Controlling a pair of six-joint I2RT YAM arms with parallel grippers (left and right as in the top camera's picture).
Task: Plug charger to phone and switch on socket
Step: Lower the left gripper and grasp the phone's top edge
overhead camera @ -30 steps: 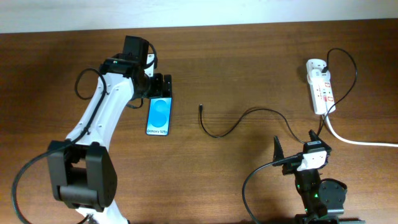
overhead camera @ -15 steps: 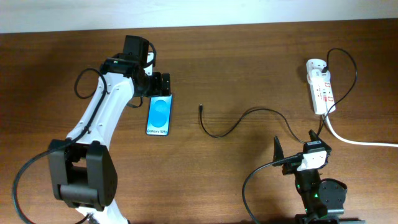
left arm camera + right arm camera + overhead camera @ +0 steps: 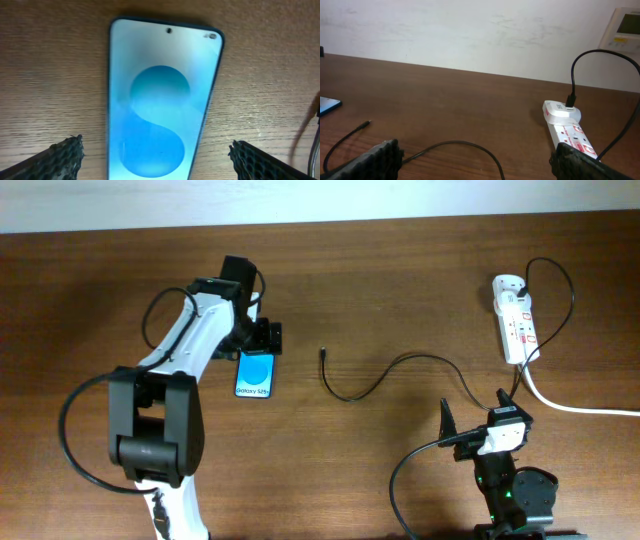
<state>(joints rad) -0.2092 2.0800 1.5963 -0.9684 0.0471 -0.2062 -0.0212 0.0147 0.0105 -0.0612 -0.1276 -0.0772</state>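
Reference: the phone (image 3: 255,374), flat on the table (image 3: 100,300).

We note the left gripper (image 3: 264,338) above the phone's far end, one finger to each side. The charger (image 3: 400,360) lies to the phone's right, its tip nearest and not touching. The socket (image 3: 515,320) lies well to the right, slightly farther back. The right gripper (image 3: 475,415) sits to the right, nearer the front.
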